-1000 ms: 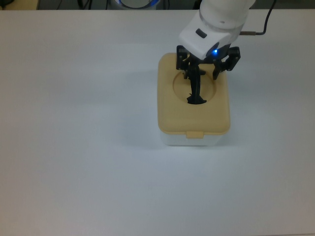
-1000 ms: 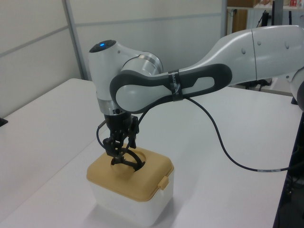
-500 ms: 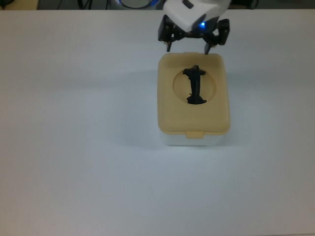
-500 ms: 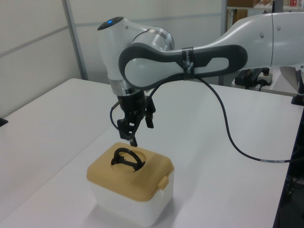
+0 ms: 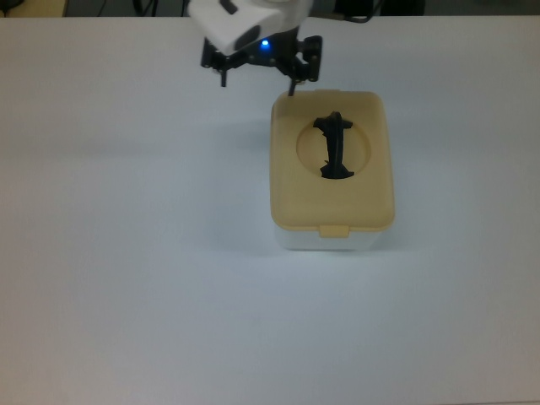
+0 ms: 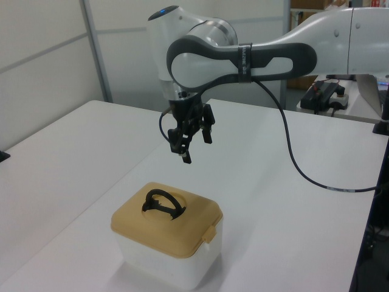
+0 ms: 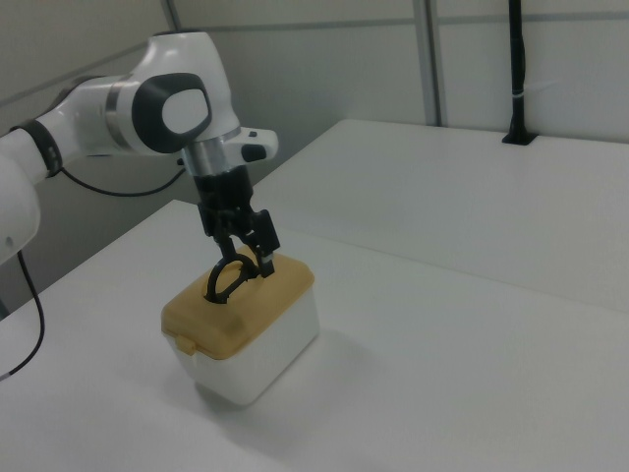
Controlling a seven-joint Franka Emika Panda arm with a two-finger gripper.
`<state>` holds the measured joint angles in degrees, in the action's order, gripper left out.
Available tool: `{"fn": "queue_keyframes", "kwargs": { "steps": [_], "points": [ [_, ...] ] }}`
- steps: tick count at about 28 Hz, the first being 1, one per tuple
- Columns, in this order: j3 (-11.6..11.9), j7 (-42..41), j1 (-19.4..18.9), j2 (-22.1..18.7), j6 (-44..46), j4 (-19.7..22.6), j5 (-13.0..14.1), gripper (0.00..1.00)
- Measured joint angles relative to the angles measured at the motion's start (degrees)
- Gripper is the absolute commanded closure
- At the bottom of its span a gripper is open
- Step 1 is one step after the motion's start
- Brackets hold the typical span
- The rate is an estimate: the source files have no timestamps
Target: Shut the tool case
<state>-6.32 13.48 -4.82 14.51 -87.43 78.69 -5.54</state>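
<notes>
The tool case (image 5: 332, 173) sits on the white desk (image 5: 126, 253), nearer the far edge than the near edge in the top view and a little toward the top view's right, with its tan lid (image 6: 165, 226) lying flat on the white translucent tub (image 6: 173, 264) and the front tab (image 5: 334, 229) hanging over the tub's near wall. It looks like thin, light, fairly stiff plastic, smooth enough to slide on the desk if pushed sideways. The upright black handle (image 5: 335, 148) in the round recess is the obvious place to grip; pressing down near the tab would likely seat the lid. The claw (image 6: 193, 137) hangs released and empty, fingers spread, above the desk beyond the case's far edge. Whether the tab has latched cannot be made out, and the tub's contents are hidden.
</notes>
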Motion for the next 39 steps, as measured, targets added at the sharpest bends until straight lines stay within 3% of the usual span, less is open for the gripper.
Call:
{"fn": "queue_keyframes", "kwargs": {
  "steps": [19,39],
  "points": [
    [0.2,-6.3,9.2,-1.3,0.0,-0.1,0.0,0.00],
    [0.2,-6.8,10.1,-2.5,0.0,0.0,0.0,0.00]
  ]
}}
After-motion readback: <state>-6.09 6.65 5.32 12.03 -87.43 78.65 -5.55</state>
